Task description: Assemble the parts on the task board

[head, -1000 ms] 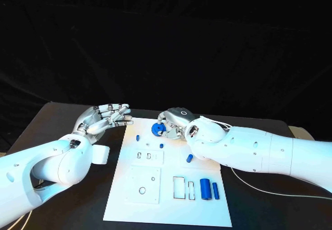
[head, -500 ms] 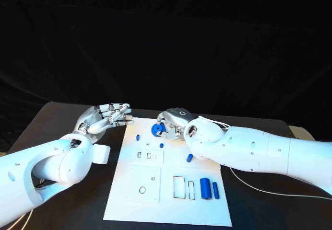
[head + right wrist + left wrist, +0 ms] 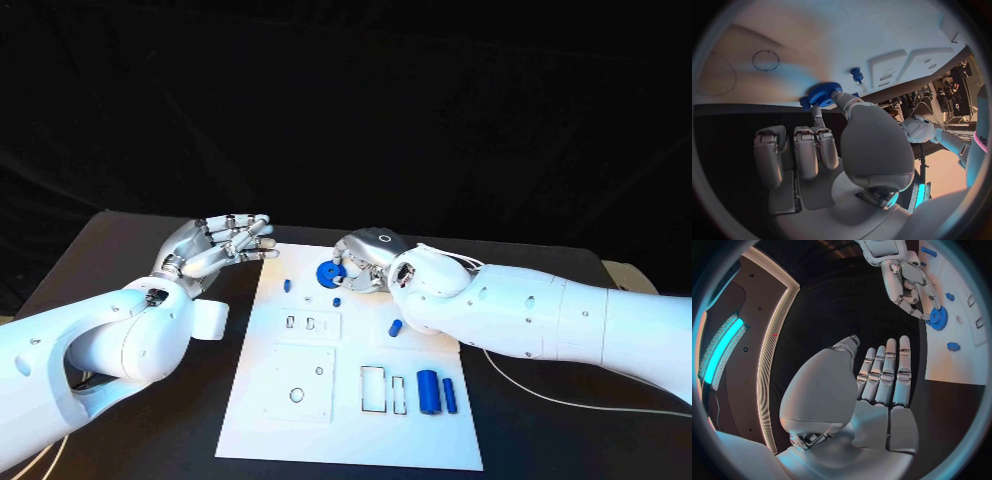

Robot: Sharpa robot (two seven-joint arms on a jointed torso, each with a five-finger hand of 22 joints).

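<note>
The white task board (image 3: 274, 420) lies in the middle of the black table. At its far end my right hand (image 3: 369, 254) pinches a blue toothed gear (image 3: 329, 273) just over the board. In the right wrist view the gear (image 3: 823, 93) sits between the thumb and one fingertip, close to the board (image 3: 786, 30). My left hand (image 3: 216, 246) hovers off the board's far left corner, fingers straight and holding nothing. The left wrist view shows that hand (image 3: 879, 385) with the right hand (image 3: 907, 280) and the gear (image 3: 937, 318) beyond it.
Small blue pegs (image 3: 287, 286) (image 3: 336, 302) (image 3: 395, 327) stand or lie on the board's far half. A thick blue cylinder (image 3: 427, 392) and a slim one (image 3: 450, 397) lie near rectangular slots at the near right. The white boxy part of my left wrist sits left of the board.
My right hand has turned slightly and the gear has dipped a little toward the board. The left hand has stayed put.
</note>
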